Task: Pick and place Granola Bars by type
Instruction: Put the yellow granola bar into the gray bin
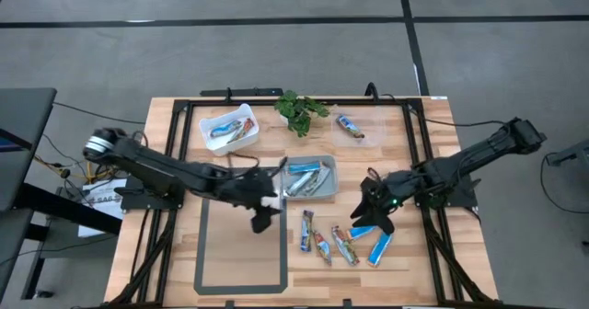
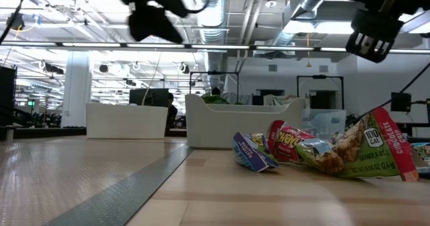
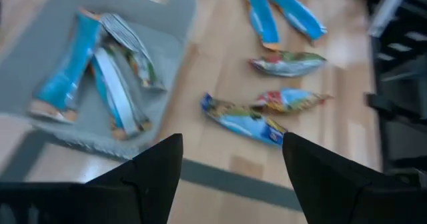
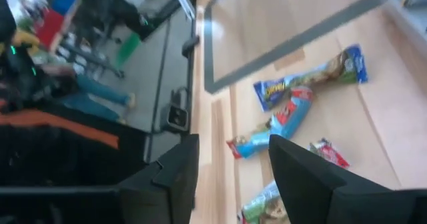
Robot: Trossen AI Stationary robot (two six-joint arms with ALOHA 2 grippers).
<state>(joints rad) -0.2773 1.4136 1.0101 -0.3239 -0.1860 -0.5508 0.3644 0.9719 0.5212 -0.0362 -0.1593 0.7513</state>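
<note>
Several loose granola bars lie flat on the wooden table at the near right: a multicoloured one [image 1: 307, 231], two more beside it [image 1: 321, 246] [image 1: 345, 245], and two blue ones [image 1: 379, 248] [image 1: 362, 231]. A grey tray [image 1: 327, 191] holds blue and silver bars [image 3: 67, 67]. My left gripper [image 1: 262, 219] hovers open in front of that tray, left of the loose bars, with nothing between its fingers [image 3: 231, 141]. My right gripper [image 1: 375, 212] hangs part open high over the table near the blue bars, also holding nothing [image 4: 233, 144].
A white tray [image 1: 210, 123] with bars stands at the far left. A clear container [image 1: 368, 120] with one bar stands at the far right, a green plant sprig [image 1: 299, 109] between them. A grey taped rectangle [image 1: 244, 286] marks the near left.
</note>
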